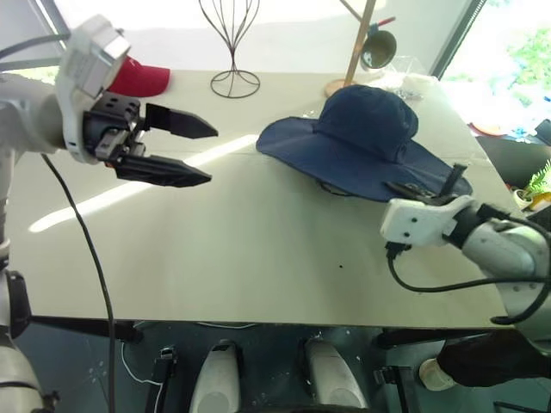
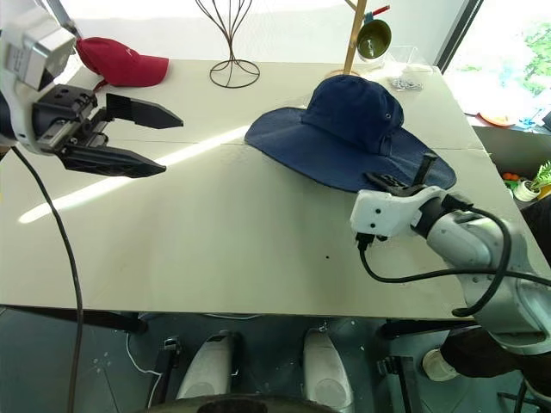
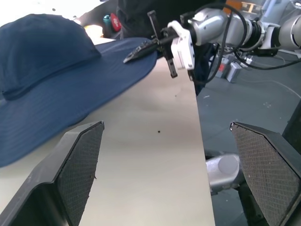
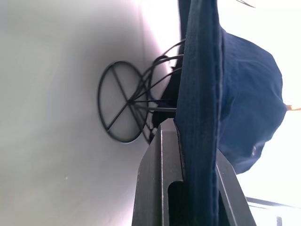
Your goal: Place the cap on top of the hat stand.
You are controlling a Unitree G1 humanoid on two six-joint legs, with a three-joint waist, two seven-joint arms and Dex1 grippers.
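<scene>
Sunlit from the windows behind, the pale rectangular worktop (image 1: 258, 258) carries the large navy-blue soft fabric cap (image 1: 366, 129) with its wide floppy brim, lying toward the far right corner. It sits apart from the short black wire globe-cage hat stand (image 4: 136, 110), seen beyond the brim in the right wrist view. The right gripper (image 1: 428, 189) is clamped on the near brim edge. The left gripper (image 1: 194, 153) hovers over the left edge, fingers spread, holding nothing. The cloth looks light and limp; it will likely sag and fold, so a brim-edge pinch seems the sensible hold.
</scene>
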